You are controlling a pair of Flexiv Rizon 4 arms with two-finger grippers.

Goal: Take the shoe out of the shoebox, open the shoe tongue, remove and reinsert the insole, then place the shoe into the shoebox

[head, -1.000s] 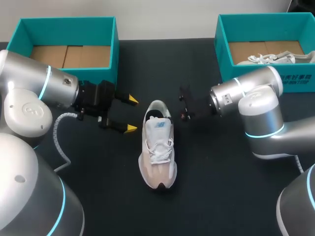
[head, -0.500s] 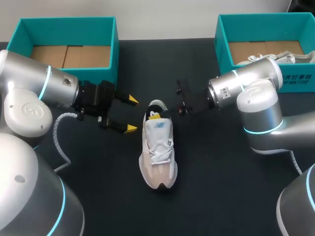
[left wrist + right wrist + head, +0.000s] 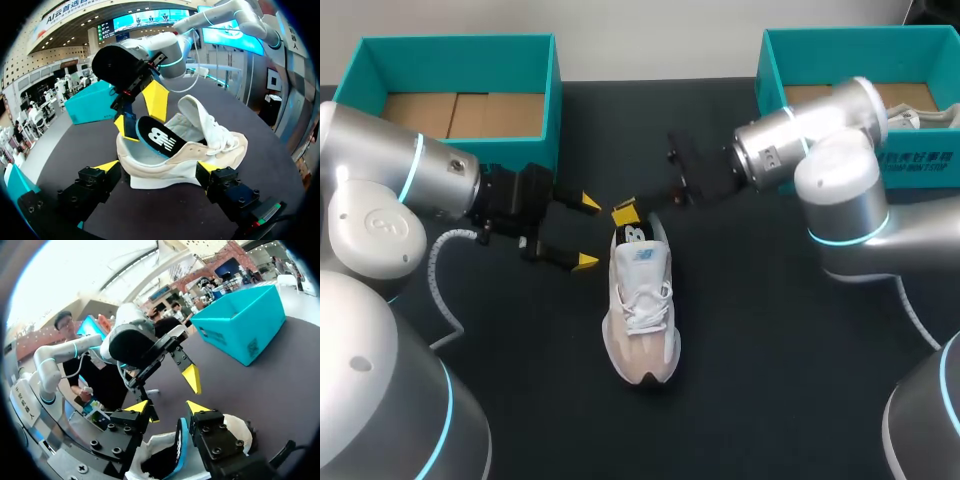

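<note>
A white shoe (image 3: 640, 300) w/ a pale beige-pink toe and sole is lying upright on the black counter (image 3: 770, 380), about mid-counter. In the head view its toe is pointing to 6 o'clock and its heel to 12 o'clock. White laces are running down the front. In the left wrist view the tongue (image 3: 197, 112) is standing up and back from the opening.

A black insole (image 3: 155, 137) w/ a blue edge and a white mark is sticking up at a slant out of the heel opening, its front end inside the shoe. The right tool (image 3: 142, 125), coming in from 2 o'clock of the shoe, is pinching the insole's heel end between its yellow tips. In the right wrist view the insole (image 3: 179, 442) is showing edge-on between that tool's (image 3: 167, 409) fingers.

The left tool (image 3: 588, 232) is hovering just beside the heel at 9 o'clock, fingers spread wide, gripping nothing. In its own wrist view the shoe (image 3: 185, 160) is lying just ahead of the tool (image 3: 157, 167), not touching it.

Two teal shoeboxes are sitting at the far edge. The left shoebox (image 3: 460, 42), at 10 o'clock of the shoe, is showing only its brown cardboard base. The right shoebox (image 3: 775, 95), at 2 o'clock, is holding a second shoe (image 3: 932, 116), white, partly hidden by the right arm.
</note>
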